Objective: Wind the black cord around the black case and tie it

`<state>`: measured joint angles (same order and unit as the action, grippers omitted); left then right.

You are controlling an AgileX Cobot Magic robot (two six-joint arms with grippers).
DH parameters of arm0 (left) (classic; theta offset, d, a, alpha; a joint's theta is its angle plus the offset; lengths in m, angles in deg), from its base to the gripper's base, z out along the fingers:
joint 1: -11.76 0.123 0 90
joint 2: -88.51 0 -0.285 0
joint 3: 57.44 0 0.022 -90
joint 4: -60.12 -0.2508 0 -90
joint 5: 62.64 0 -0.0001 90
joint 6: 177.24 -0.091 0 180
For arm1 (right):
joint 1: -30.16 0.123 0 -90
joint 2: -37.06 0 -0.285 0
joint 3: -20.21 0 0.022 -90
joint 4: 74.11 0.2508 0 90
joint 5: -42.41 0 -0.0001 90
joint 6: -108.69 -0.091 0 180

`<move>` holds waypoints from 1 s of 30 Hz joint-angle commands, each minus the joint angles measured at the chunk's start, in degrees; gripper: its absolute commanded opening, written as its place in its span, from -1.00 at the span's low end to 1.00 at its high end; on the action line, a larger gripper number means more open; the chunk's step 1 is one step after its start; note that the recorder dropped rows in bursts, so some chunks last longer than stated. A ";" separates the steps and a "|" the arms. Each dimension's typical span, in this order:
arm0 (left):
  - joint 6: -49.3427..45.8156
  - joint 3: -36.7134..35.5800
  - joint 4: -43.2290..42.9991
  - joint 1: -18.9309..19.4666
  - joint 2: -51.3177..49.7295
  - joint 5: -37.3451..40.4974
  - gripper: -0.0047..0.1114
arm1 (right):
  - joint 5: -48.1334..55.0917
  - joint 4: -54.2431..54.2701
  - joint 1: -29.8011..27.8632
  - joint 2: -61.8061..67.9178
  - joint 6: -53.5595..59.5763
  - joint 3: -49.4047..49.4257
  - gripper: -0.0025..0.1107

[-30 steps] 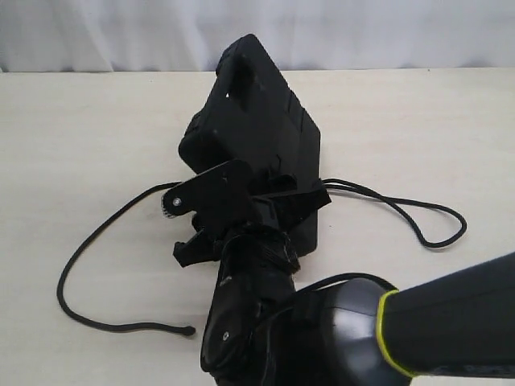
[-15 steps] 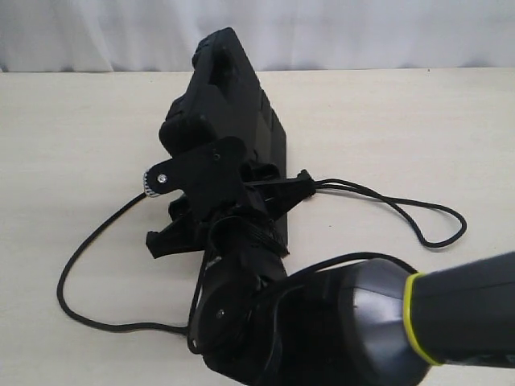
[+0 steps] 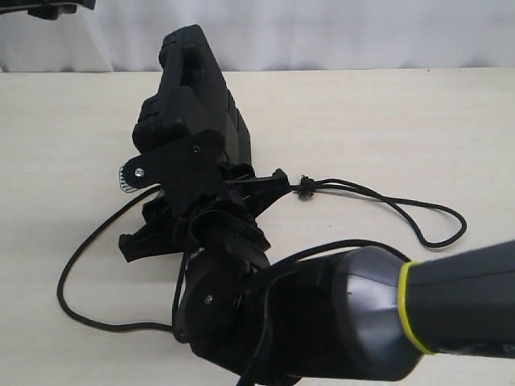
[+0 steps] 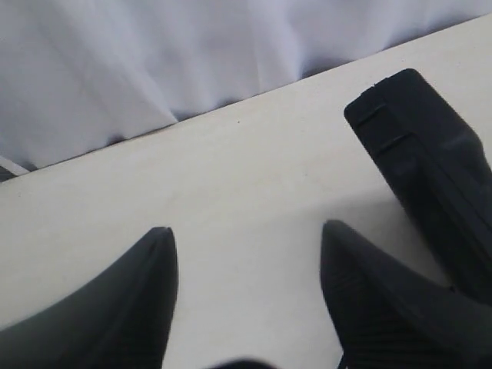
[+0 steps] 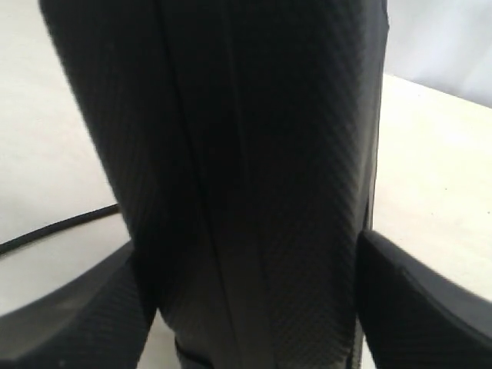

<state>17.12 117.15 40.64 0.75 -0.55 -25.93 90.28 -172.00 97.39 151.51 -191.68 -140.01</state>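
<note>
The right gripper [image 3: 173, 201] clamps the case [image 3: 189, 88] at its near end and holds it tilted up, likely to free its underside for wrapping. The left gripper [image 4: 247, 231] hovers spread, empty, by the case's far corner. The cord [image 3: 306, 187] trails slack either side of the case

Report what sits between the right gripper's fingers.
The case fills the gap, with one finger of the right gripper on each side. The right wrist view shows this.

One case [image 3: 189, 88], one cord [image 3: 80, 249]. Two grippers: left gripper [image 4: 247, 228], right gripper [image 5: 246, 246]. One table [image 3: 418, 121], one white curtain [image 3: 322, 32].
</note>
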 commanded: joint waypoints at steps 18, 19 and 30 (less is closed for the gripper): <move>3.43 -36.26 6.19 0.28 8.70 -40.61 0.01 | -13.78 10.97 -6.48 -3.59 -0.08 -1.46 -0.88; 3.43 -37.18 6.07 0.28 8.70 -42.23 0.01 | -13.78 10.97 -6.48 -3.59 0.29 -1.00 -0.88; 3.86 -40.29 2.45 -1.59 7.68 -46.09 0.00 | -13.50 10.84 -6.48 -3.59 1.27 1.69 -0.88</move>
<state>20.69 77.94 46.01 0.67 7.85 -70.49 77.70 -160.95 90.96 148.26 -190.41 -138.70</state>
